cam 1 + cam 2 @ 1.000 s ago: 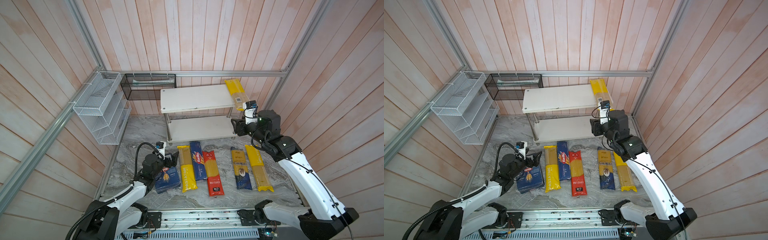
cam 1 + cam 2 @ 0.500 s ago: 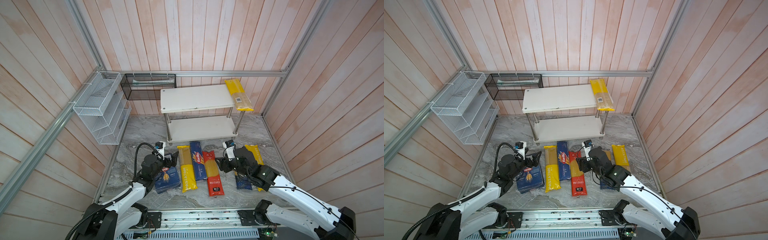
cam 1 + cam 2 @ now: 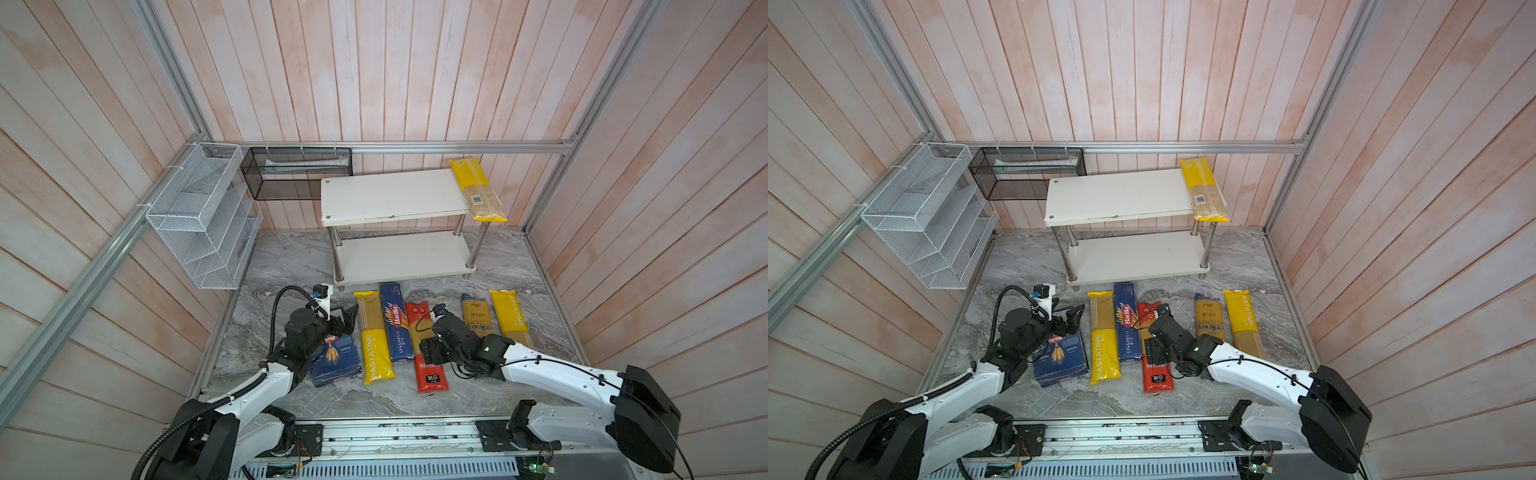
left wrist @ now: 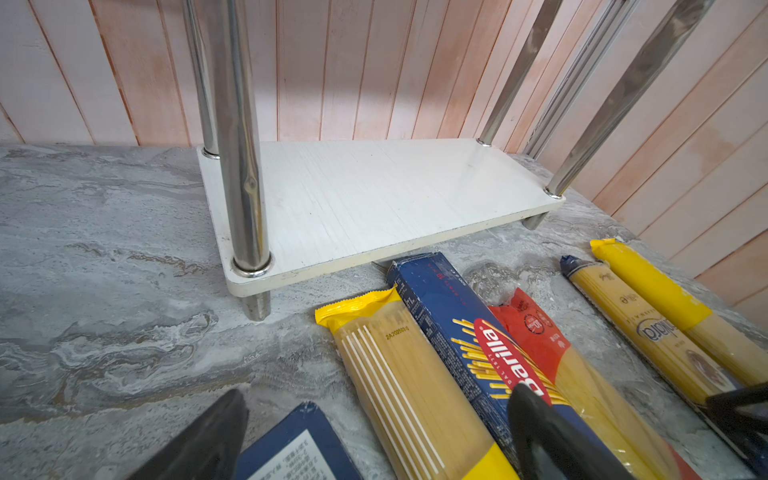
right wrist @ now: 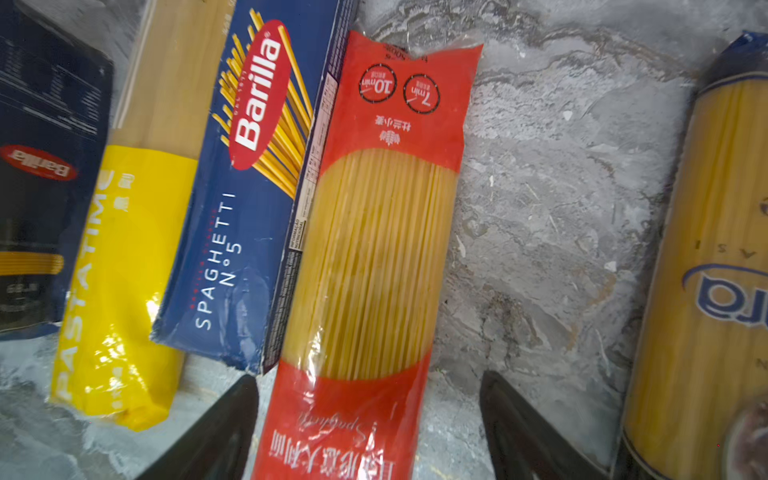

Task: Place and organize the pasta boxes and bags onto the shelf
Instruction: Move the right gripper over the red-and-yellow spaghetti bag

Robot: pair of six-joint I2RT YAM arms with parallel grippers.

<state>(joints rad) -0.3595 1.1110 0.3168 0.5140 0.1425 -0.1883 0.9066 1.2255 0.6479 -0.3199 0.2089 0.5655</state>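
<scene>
The shelf stands at the back, with one yellow bag on its top board's right end. On the floor lie the wide Barilla box, a yellow PASTATIME bag, the narrow Spaghetti box, the red bag, a gold-and-blue bag and another yellow bag. My right gripper is low over the red bag; in the right wrist view it stands open, astride the bag. My left gripper is open above the wide box's far end.
A white wire-mesh organizer hangs on the left wall. A black mesh basket hangs at the back beside the shelf. The lower board is bare. Wooden walls close in on three sides.
My right arm came down from the shelf's top right end to the floor, over the red bag, and its jaws spread wider. The left arm has not moved.
</scene>
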